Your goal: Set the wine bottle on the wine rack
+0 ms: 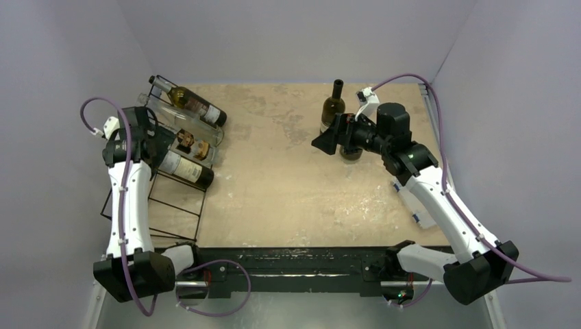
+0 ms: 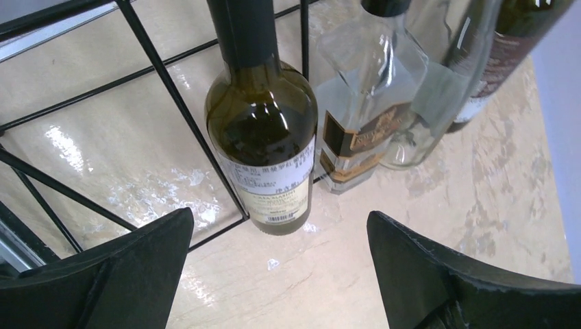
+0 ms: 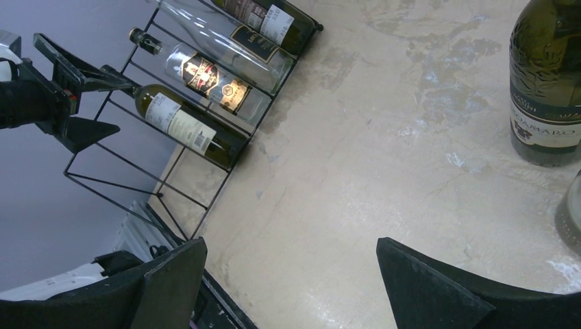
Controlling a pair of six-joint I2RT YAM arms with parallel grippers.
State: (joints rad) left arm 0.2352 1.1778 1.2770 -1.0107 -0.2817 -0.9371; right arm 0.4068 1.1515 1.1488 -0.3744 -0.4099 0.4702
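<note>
Jaws spread wide, four bottles (image 1: 186,169) lying in wine rack (image 1: 175,206)

a dark green wine bottle (image 2: 264,137) lies on the black wine rack (image 2: 179,103), its base over the rack's edge rod, with a clear liquor bottle (image 2: 356,103) just beside it. the left gripper (image 2: 279,233) hangs wide apart and empty near the wine bottle's neck.

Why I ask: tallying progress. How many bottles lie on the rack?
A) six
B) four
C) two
B: the right wrist view shows four bottles lying side by side on the rack.
</note>
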